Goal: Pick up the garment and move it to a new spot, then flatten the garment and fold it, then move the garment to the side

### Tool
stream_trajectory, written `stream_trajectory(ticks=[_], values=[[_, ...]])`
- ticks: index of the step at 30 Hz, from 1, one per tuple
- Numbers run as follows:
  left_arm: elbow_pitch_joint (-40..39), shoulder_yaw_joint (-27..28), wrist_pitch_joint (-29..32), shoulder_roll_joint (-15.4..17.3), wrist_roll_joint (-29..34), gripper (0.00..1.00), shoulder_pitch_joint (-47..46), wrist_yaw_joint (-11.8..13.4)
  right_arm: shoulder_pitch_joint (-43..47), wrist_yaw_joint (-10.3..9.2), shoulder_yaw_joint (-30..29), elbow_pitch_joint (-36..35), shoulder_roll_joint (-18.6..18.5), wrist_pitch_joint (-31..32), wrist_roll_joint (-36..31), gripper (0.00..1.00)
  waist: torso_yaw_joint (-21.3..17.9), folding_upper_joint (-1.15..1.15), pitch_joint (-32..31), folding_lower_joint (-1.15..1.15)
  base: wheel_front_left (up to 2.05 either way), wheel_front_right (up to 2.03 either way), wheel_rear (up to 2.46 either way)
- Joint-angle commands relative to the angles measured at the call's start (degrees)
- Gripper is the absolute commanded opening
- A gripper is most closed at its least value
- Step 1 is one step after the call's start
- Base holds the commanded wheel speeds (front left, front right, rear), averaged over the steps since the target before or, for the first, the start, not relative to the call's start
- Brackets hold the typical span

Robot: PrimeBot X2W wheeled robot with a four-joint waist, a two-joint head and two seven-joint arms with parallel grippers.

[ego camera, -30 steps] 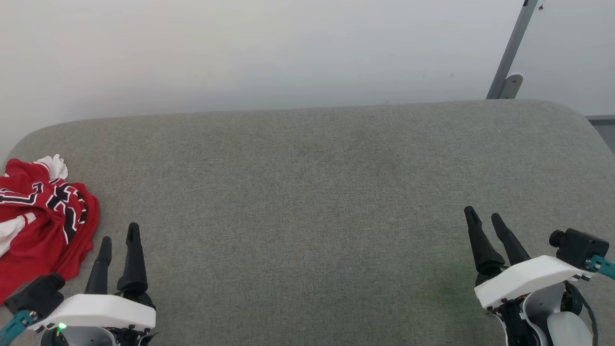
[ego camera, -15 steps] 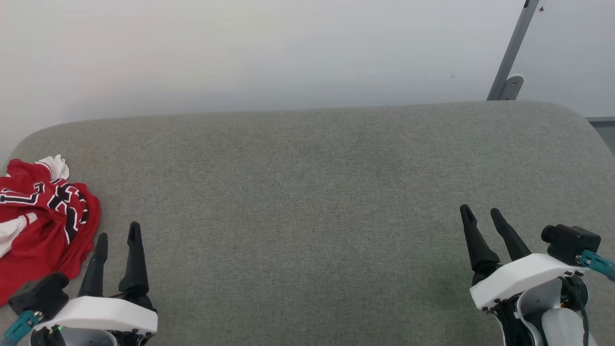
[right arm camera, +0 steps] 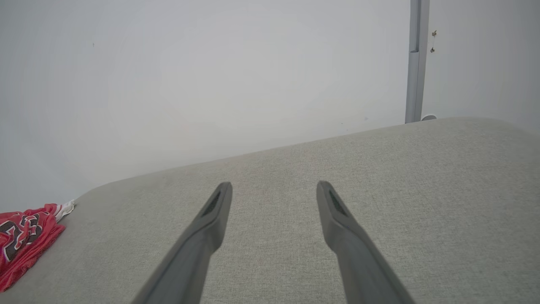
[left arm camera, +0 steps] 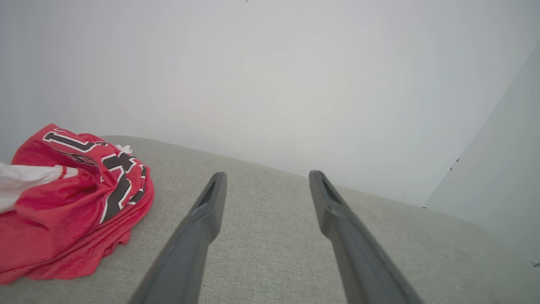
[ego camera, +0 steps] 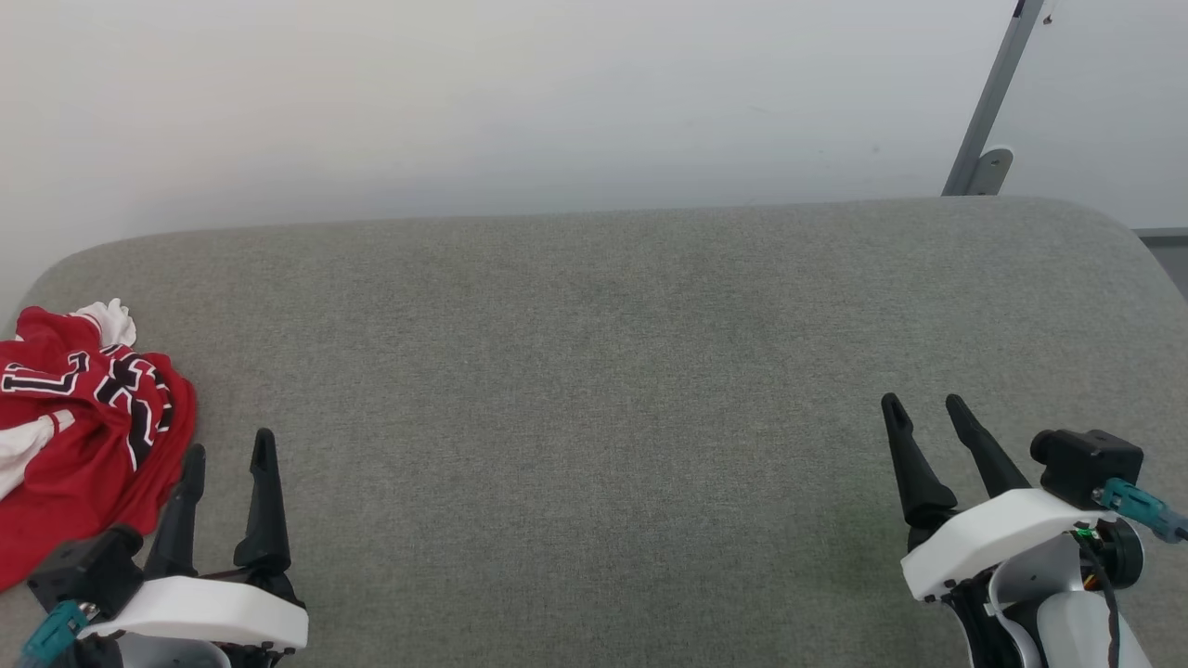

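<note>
Lying crumpled at the far left edge of the grey upholstered surface (ego camera: pixel 594 353), the garment (ego camera: pixel 88 436) was a heap of red cloth with a white sleeve poking out and bold black characters edged in white across its folds. The creases broke the print up, so I could not read any word or number from it for certain. Just beside it, clear of the cloth, the left gripper (ego camera: pixel 229 443) had its two dark fingers spread wide with nothing between them. Well apart on the right, the right gripper (ego camera: pixel 923 401) was likewise spread wide and empty. Behind stood a plain pale wall (ego camera: pixel 464 93) and a grey metal post (ego camera: pixel 988 102).
</note>
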Motion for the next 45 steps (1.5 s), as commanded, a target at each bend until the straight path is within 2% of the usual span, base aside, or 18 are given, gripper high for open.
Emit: stream_trajectory(ticks=[1,23,37,45], values=[[-0.5,-0.1,-0.6,0.5,1.0,1.0,0.2,-0.3,-0.9,-0.01,0.1,-0.7,-0.2,-0.3,-1.3,1.0,0.0,0.0,0.0,0.0,0.0,0.0,0.0],[-1.0,-0.6,-3.1,1.6,8.7,1.0,1.0,-0.5,-0.7,-0.01,0.1,-1.4,-0.4,-1.4,-10.6,1.0,0.0,0.0,-0.3,0.0,0.0,0.0,0.0],[-0.8,-1.3,-2.9,1.8,7.9,1.0,1.0,-0.6,-0.2,-0.01,-0.6,-1.8,0.0,-1.7,-11.3,1.0,0.2,0.0,-0.5,0.0,0.0,0.0,0.0],[-0.8,0.0,-2.5,1.8,7.2,1.0,0.9,1.6,0.3,-0.01,0.2,-2.7,-0.2,-1.3,-10.7,1.0,3.9,0.0,-0.9,0.0,0.0,0.0,0.0]])
